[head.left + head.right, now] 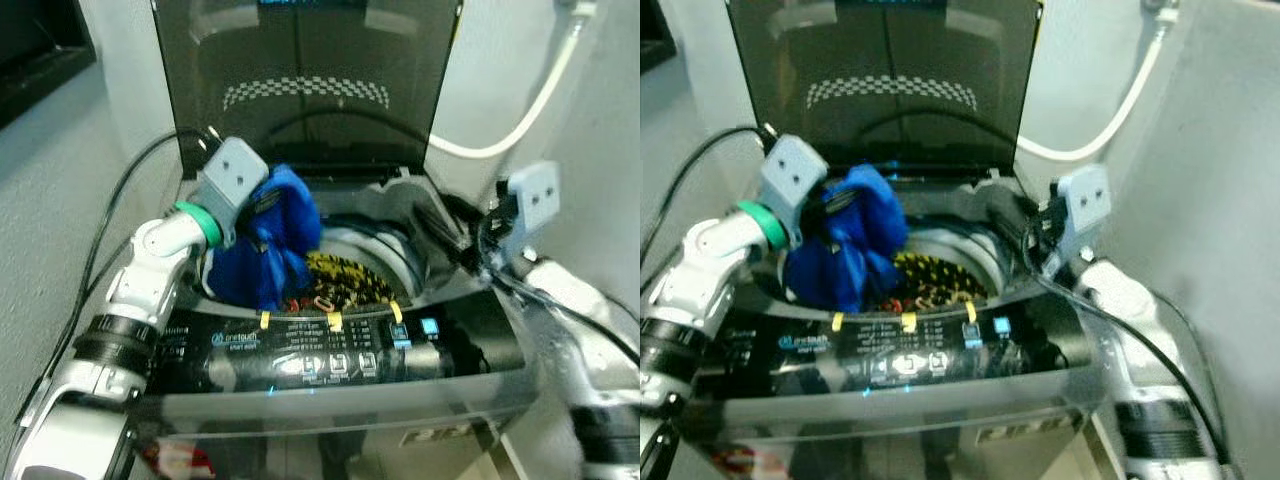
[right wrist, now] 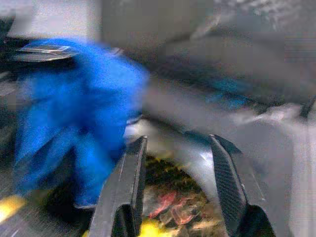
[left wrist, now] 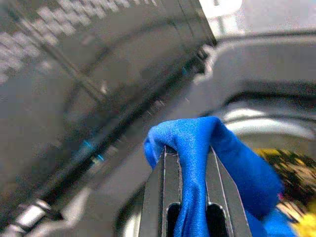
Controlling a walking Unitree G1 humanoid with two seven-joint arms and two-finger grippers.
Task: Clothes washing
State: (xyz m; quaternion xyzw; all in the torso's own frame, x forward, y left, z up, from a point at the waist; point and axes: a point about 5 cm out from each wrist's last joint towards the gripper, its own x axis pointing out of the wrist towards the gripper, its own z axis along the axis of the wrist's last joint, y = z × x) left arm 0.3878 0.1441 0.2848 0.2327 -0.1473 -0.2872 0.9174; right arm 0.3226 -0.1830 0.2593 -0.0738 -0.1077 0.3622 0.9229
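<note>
A top-loading washing machine (image 1: 340, 350) stands before me with its dark lid (image 1: 300, 80) raised. My left gripper (image 3: 186, 163) is shut on a bright blue garment (image 1: 265, 235), which hangs bunched over the left side of the drum opening. Inside the drum lies a yellow and black patterned cloth (image 1: 345, 280) with some red fabric beside it. My right gripper (image 2: 177, 158) hovers open at the drum's right rim, nothing between its fingers, with the blue garment (image 2: 74, 113) across from it.
A white hose (image 1: 530, 110) runs down the wall behind the machine on the right. The lit control panel (image 1: 330, 355) lies along the front edge. Grey walls close in on both sides, and black cables trail from both arms.
</note>
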